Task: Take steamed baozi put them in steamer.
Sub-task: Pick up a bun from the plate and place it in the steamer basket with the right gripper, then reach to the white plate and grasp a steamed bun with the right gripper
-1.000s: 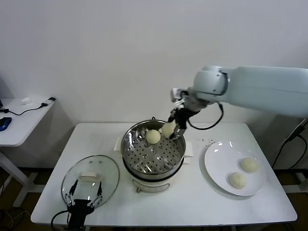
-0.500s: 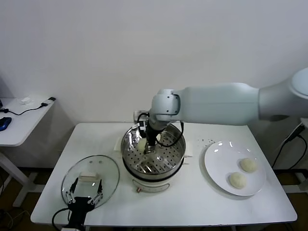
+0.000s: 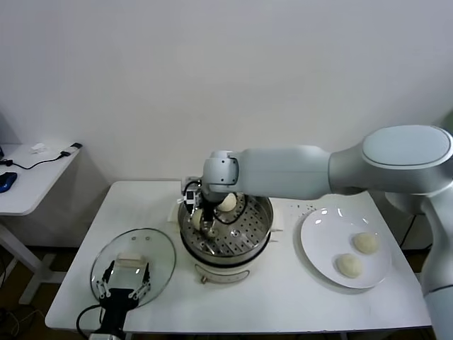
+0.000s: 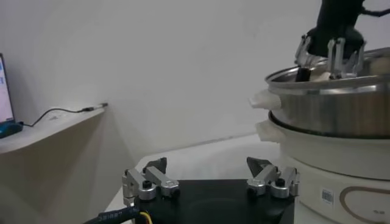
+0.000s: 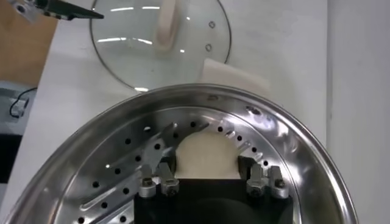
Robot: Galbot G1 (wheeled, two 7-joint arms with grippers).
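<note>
The right tool (image 3: 203,225) is down inside the steamer (image 3: 262,234), on its left side. A bun (image 5: 207,155) sits between its two fingers, on the tray with holes. The fingers stand on each side of the bun, but you cannot tell if they squeeze it or have let go.

A second bun (image 3: 226,202) rests at the back of the steamer, just beside the right arm. Two more buns lie on the white plate (image 3: 318,237) at the right of the tabletop (image 3: 283,297): one (image 3: 366,243) farther back and one (image 3: 348,265) nearer the front. They are close to each other but do not touch.

The steamer stands in the middle of the tabletop. The glass lid (image 3: 134,262) lies flat to its left, with its white knob facing up.

The left tool (image 3: 122,290) waits low at the front left, over the near edge of the lid. Its fingers are wide apart and hold nothing.

A small side table (image 3: 28,177) with a cable stands far left.
</note>
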